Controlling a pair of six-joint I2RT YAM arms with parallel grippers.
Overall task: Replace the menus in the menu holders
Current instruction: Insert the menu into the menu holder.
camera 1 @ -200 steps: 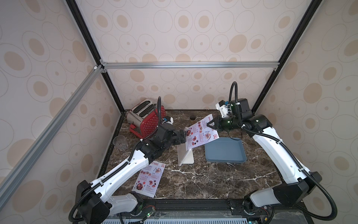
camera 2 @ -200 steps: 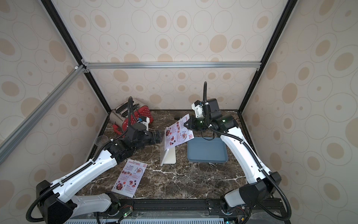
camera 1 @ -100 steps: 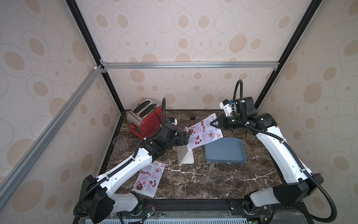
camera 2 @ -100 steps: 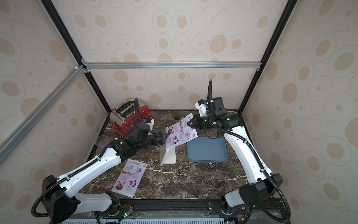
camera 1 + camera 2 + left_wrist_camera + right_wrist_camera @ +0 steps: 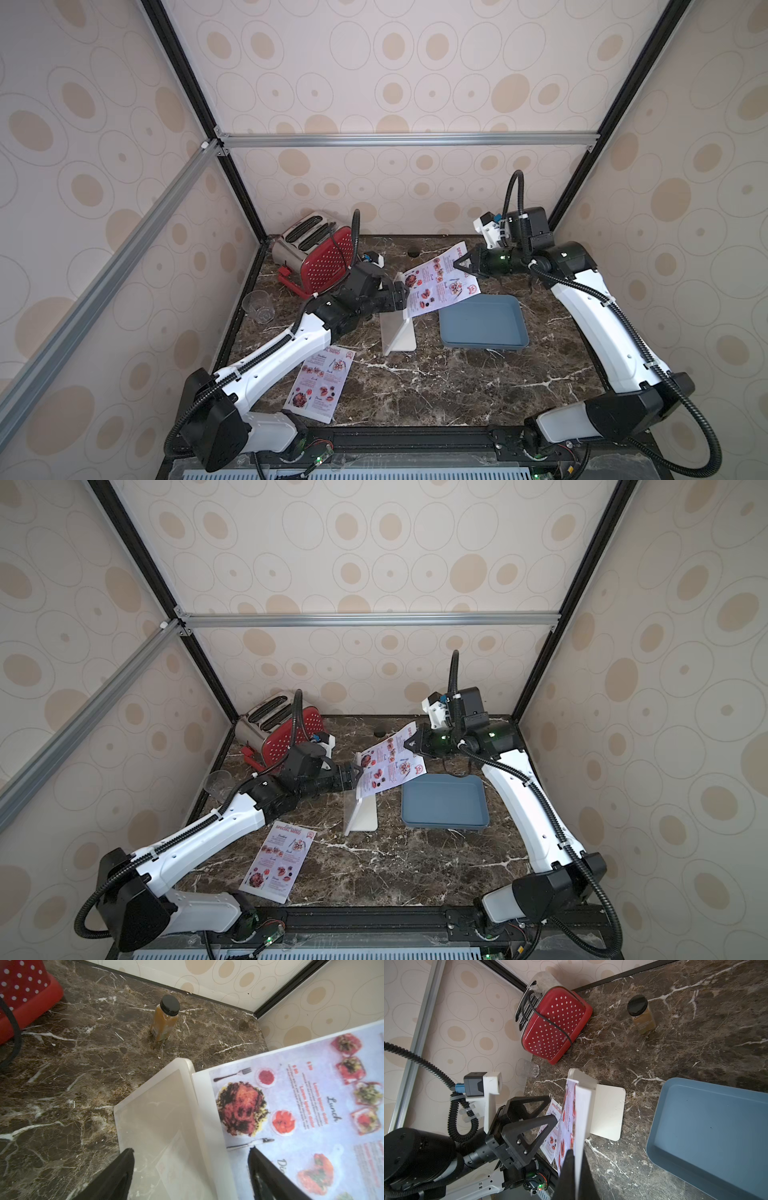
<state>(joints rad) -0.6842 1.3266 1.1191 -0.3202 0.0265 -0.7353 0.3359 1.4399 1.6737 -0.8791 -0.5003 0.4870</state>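
One menu (image 5: 440, 282) (image 5: 388, 764) hangs tilted in the air, and my right gripper (image 5: 459, 266) (image 5: 576, 1154) is shut on its upper end. Its lower edge (image 5: 301, 1105) meets the top rim of the clear menu holder (image 5: 401, 336) (image 5: 361, 816) (image 5: 166, 1109); whether it sits in the slot I cannot tell. My left gripper (image 5: 405, 293) (image 5: 191, 1149) is open, one finger over the menu's printed face and one behind the holder's back. A second menu (image 5: 322, 382) (image 5: 278, 862) lies flat near the front left.
A blue-grey tray (image 5: 482, 322) lies right of the holder. A red dotted toaster (image 5: 316, 253) stands at the back left, with a clear cup (image 5: 258, 305) beside it at the table's left edge. A brown spice jar (image 5: 166, 1018) (image 5: 641, 1014) stands by the back wall.
My left gripper has moved right, up to the menu's lower edge and the holder's top, its jaws a little narrower. The right gripper has kept hold of the menu and shifted only slightly.
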